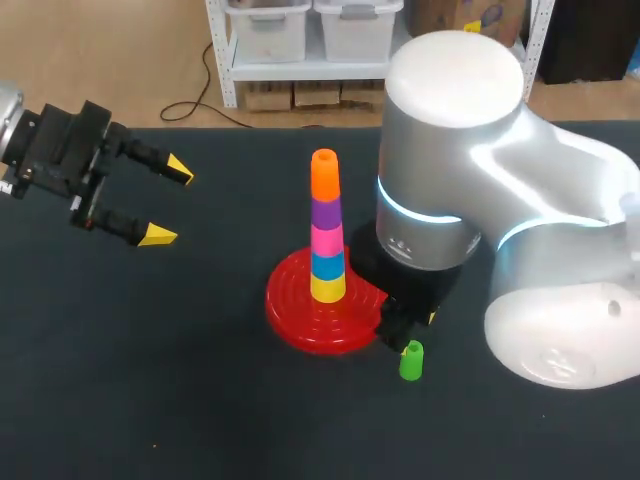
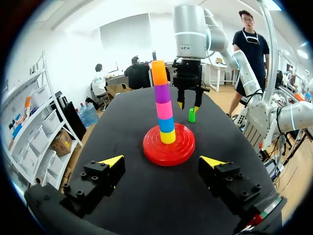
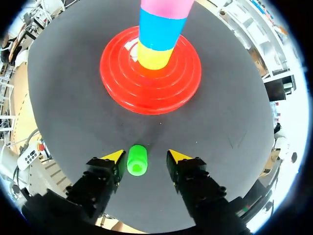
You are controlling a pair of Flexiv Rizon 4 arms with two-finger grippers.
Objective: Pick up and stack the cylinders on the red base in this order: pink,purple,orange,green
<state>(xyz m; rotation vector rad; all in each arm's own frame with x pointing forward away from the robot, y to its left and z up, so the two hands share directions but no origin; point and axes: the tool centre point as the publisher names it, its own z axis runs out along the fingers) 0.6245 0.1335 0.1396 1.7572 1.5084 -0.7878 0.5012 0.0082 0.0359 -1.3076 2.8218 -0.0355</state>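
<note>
On the red base stands a tower of yellow, blue, pink, purple and orange cylinders, orange on top. A small green cylinder stands upright on the table just right of the base. My right gripper is lowered over it. The green cylinder is between the fingers, close against one, with a clear gap to the other, so the gripper is open. My left gripper hangs open and empty over the table's far left, facing the tower and the base.
The black table has bare surface in front of and left of the base. My bulky right arm stands over the table's right side, close to the right of the tower.
</note>
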